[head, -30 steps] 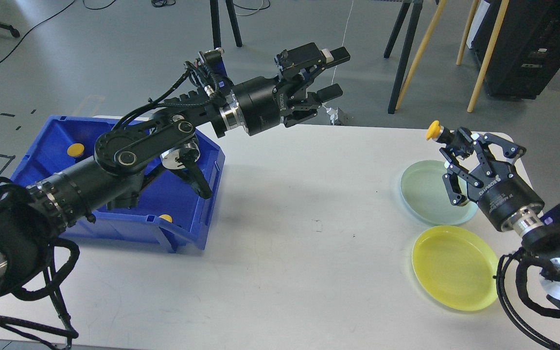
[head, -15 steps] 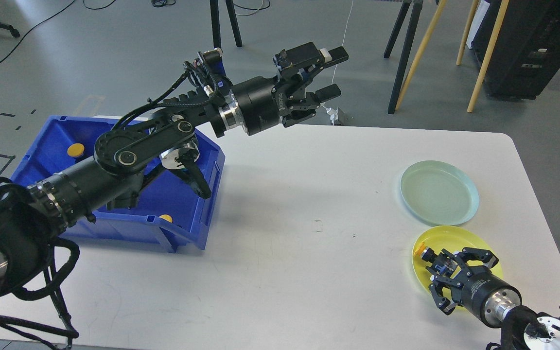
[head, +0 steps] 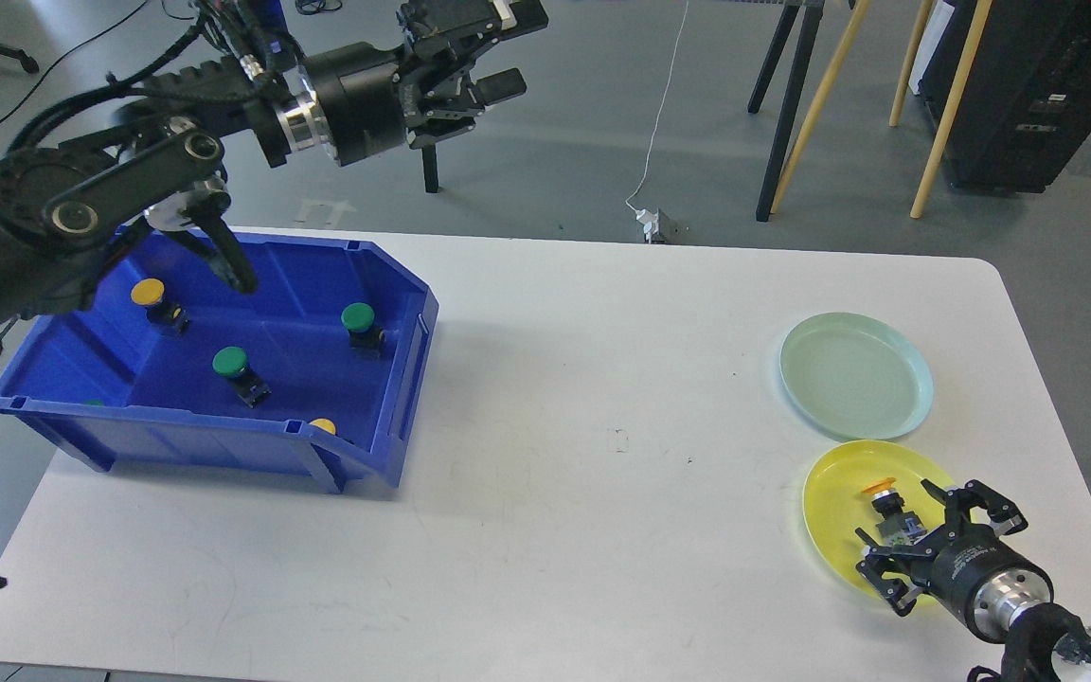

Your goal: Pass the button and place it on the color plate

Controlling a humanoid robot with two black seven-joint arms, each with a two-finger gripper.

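Observation:
A yellow-capped button (head: 886,505) lies on the yellow plate (head: 834,502) at the right front of the white table. My right gripper (head: 929,537) is open just to the front right of it, its fingers spread around the button's base without gripping it. A pale green plate (head: 855,375) sits behind the yellow one. My left gripper (head: 510,47) is open and empty, raised high beyond the table's back edge, behind and to the right of the blue bin (head: 223,369). The bin holds two green-capped buttons (head: 231,363) (head: 357,318) and yellow-capped ones (head: 148,292) (head: 323,426).
The white table (head: 583,426) stretches between the bin and the plates. Beyond its back edge stand black stand legs (head: 782,114), wooden poles (head: 943,104) and a dark cabinet (head: 1038,85). A cable and small plug (head: 650,223) lie on the floor.
My right gripper has let go of the yellow button onto the yellow plate and opened. My left arm has swung up and to the left, uncovering the bin's buttons.

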